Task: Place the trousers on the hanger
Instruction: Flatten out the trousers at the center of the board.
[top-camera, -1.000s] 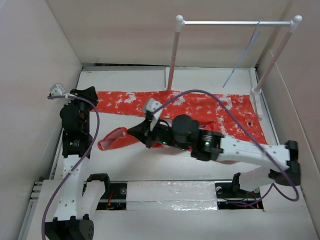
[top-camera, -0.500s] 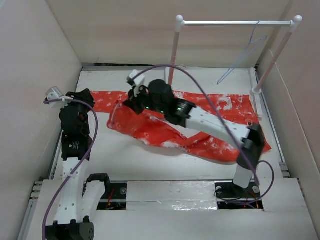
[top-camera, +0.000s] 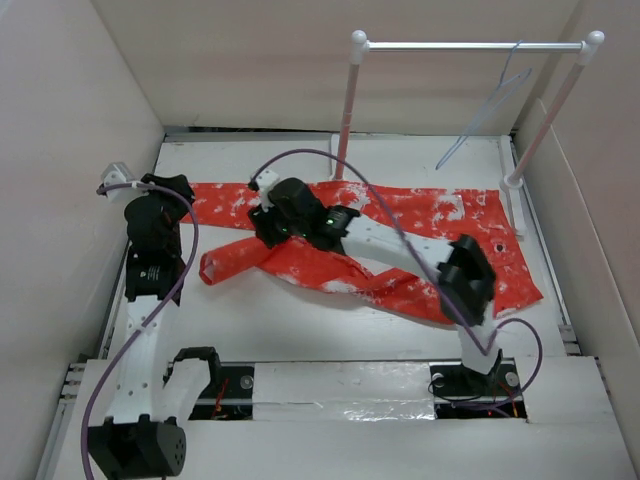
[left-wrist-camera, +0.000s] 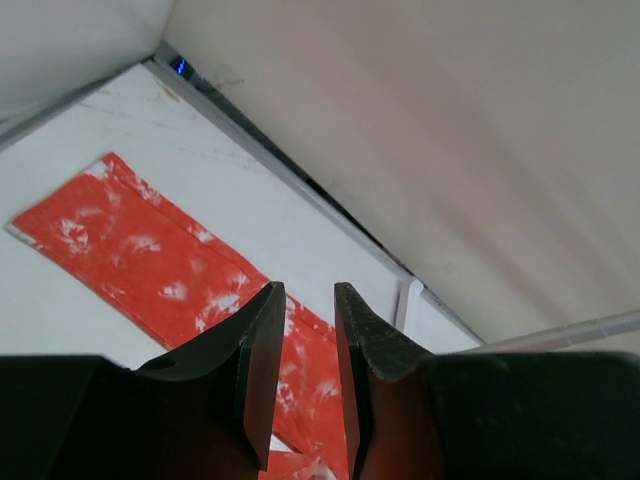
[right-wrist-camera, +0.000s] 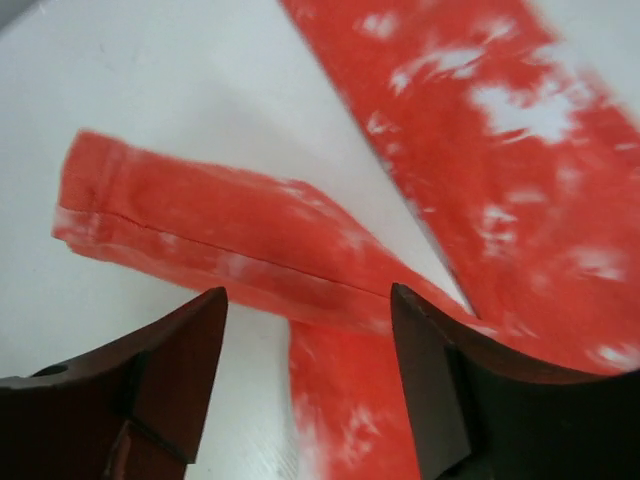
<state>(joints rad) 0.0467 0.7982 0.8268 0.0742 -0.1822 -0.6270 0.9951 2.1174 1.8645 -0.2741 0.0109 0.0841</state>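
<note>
The trousers (top-camera: 420, 215) lie flat on the white table, one leg stretched along the back. The other leg (top-camera: 240, 258) is folded forward to the left. They also show in the left wrist view (left-wrist-camera: 150, 260) and the right wrist view (right-wrist-camera: 250, 270). My right gripper (top-camera: 258, 207) hovers over the near leg toward its left end, its jaws open and empty (right-wrist-camera: 305, 295). My left gripper (top-camera: 170, 187) is by the far leg's left end, jaws a narrow gap apart with nothing between them (left-wrist-camera: 305, 290). The hanger (top-camera: 490, 105) hangs on the rail at the back right.
The white two-post rail stand (top-camera: 470, 45) stands at the back of the table. Tall beige walls (top-camera: 60, 200) close in the left, back and right sides. A purple cable (top-camera: 350, 170) loops above the right arm.
My right gripper carried the near trouser leg from the middle toward the back left, then let it go. The leg now lies folded on the table. My left arm has barely moved.
</note>
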